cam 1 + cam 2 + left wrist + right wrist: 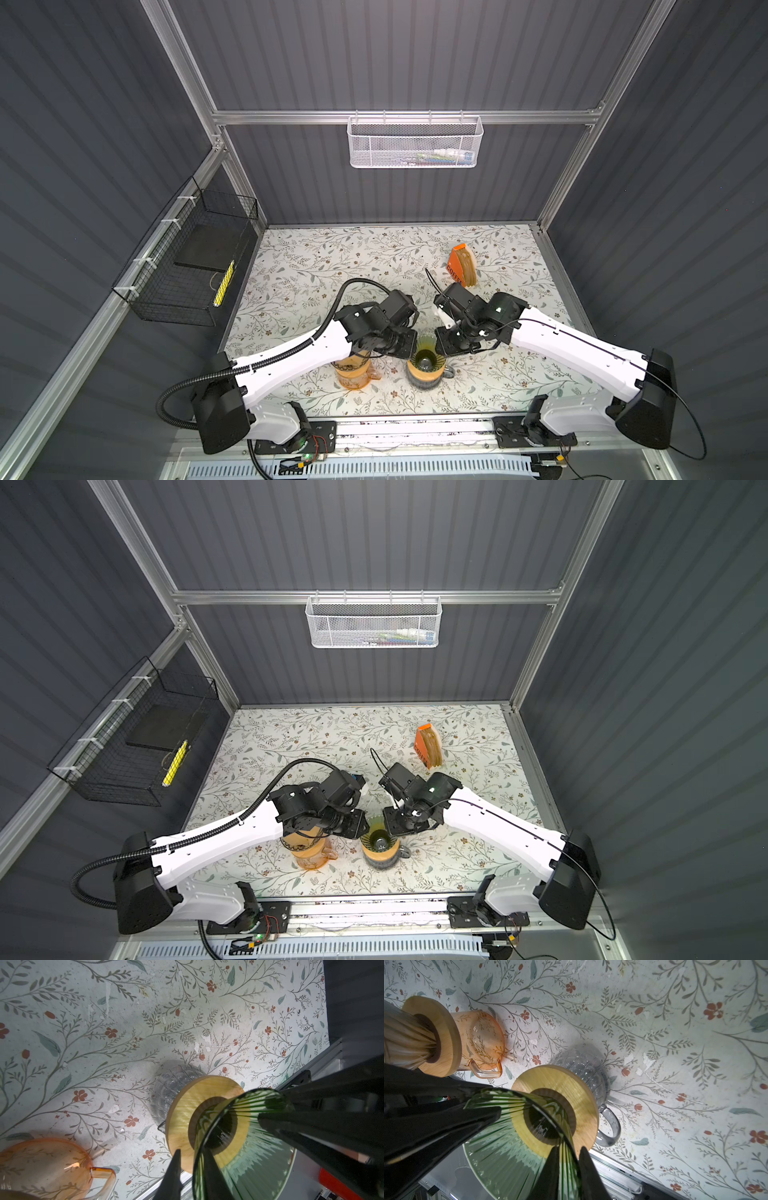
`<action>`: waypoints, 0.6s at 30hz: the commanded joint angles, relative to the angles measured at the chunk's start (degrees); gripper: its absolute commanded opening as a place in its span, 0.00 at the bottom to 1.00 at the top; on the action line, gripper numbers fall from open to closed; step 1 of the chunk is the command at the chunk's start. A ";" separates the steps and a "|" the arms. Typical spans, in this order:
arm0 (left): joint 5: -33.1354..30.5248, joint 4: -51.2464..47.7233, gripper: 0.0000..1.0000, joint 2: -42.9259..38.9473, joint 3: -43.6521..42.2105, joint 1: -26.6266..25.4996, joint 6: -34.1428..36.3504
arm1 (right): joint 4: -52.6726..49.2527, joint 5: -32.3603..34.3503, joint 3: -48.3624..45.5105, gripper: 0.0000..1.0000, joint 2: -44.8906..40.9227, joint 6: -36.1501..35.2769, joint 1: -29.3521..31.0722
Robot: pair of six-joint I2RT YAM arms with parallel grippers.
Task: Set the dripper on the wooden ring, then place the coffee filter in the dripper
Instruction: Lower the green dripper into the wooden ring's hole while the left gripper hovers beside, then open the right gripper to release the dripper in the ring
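A green ribbed glass dripper (424, 358) (377, 840) sits on a wooden collar (182, 1105) (571, 1084) atop a clear glass carafe (583, 1059) near the table's front. I see no filter inside it. Brown coffee filters (468, 268) (435, 748) stand in an orange holder at the back right, untouched. My left gripper (191, 1153) (409, 347) straddles the dripper's rim, one finger inside and one outside, slightly open with a gap beside the glass. My right gripper (569, 1151) (440, 345) straddles the opposite rim the same way, jaws narrowly apart.
An orange glass carafe (353, 374) (481, 1036) with a second, pale ribbed dripper (402, 1036) stands just left of the green one, under my left arm. A black wire basket (195, 257) hangs on the left wall. A white mesh basket (415, 141) hangs on the back wall.
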 commanded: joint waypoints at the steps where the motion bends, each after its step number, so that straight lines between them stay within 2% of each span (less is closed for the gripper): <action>1: -0.76 -1.45 0.22 -1.00 1.69 -0.38 1.27 | -1.93 0.90 2.18 0.22 0.30 -0.59 0.32; 18: -2.76 -2.94 0.22 -1.40 5.11 -0.34 2.24 | -5.52 5.90 6.24 0.29 -2.21 -1.29 0.35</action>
